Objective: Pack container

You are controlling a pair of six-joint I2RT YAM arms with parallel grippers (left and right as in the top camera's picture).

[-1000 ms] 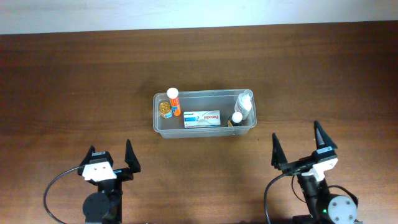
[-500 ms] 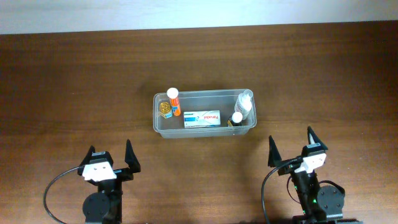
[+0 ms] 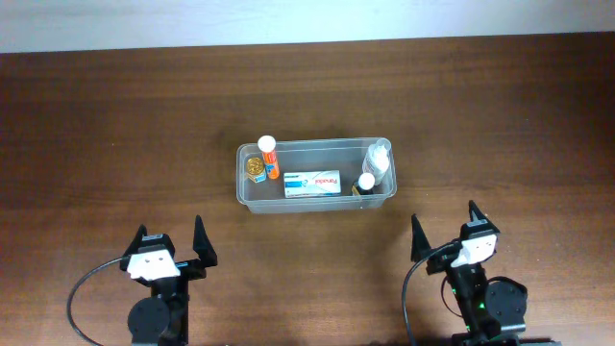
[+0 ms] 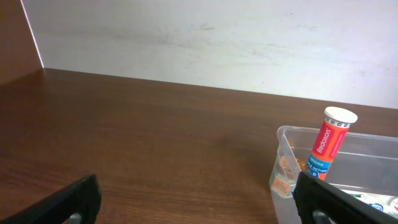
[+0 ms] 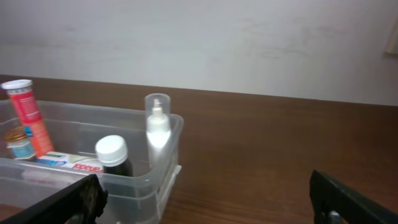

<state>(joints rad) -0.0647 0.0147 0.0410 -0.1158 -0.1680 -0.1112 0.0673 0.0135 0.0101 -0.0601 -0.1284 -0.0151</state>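
Since everything seemingly sits packed in the long clear plastic container at twelve o'clock, left tool and right tool rest empty, jaws spread wide.

Counter: dark brown wood grain, smooth, low sheen. Container: clear plastic, slightly cloudy walls, glossy rim. Orange tube: glossy printed label, white plastic cap. Box: printed card, smooth. Spray bottle: translucent plastic. Dark bottle: glossy, white plastic cap. Left hand, right hand: matt black plastic, white casing. Wall: matt white, faintly scuffed.
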